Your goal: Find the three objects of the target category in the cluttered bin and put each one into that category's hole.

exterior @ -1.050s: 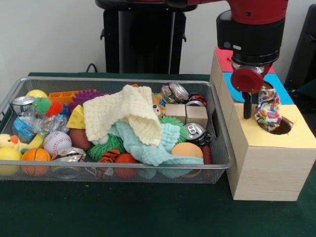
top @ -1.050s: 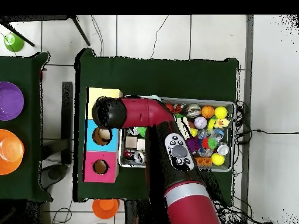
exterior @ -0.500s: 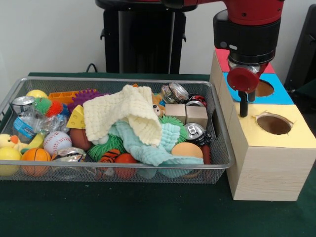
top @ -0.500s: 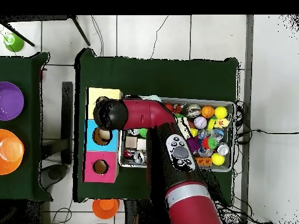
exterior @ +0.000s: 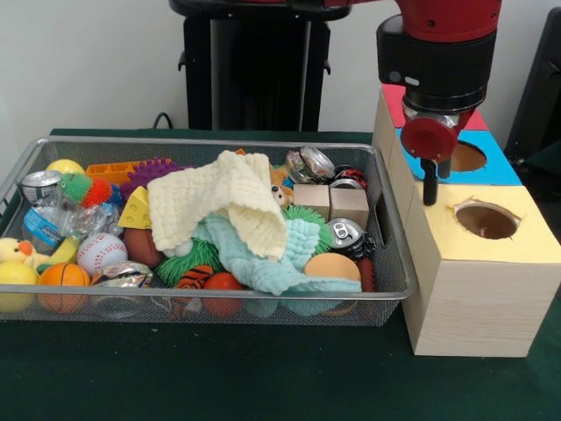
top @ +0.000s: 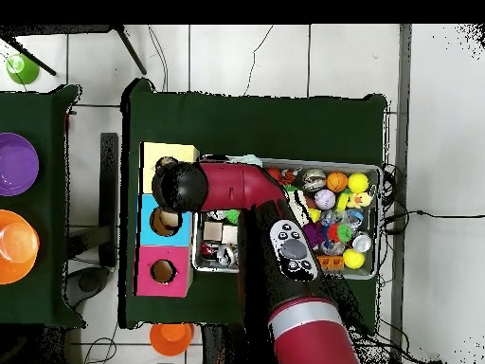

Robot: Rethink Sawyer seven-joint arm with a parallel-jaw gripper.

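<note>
Hovering over yellow hole [exterior: 486, 221], end effector [exterior: 429, 187] apparently empty; finger spread unclear.

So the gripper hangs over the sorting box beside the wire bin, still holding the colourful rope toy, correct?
Not quite. The gripper does hang over the sorting box beside the wire bin, but the front view shows it holding nothing; no rope toy is visible.

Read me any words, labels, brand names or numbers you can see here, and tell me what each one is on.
None can be read. The crushed cans and the plastic bottle in the wire basket carry print, but it is too small and blurred. The wooden box and the gripper show no text.
</note>
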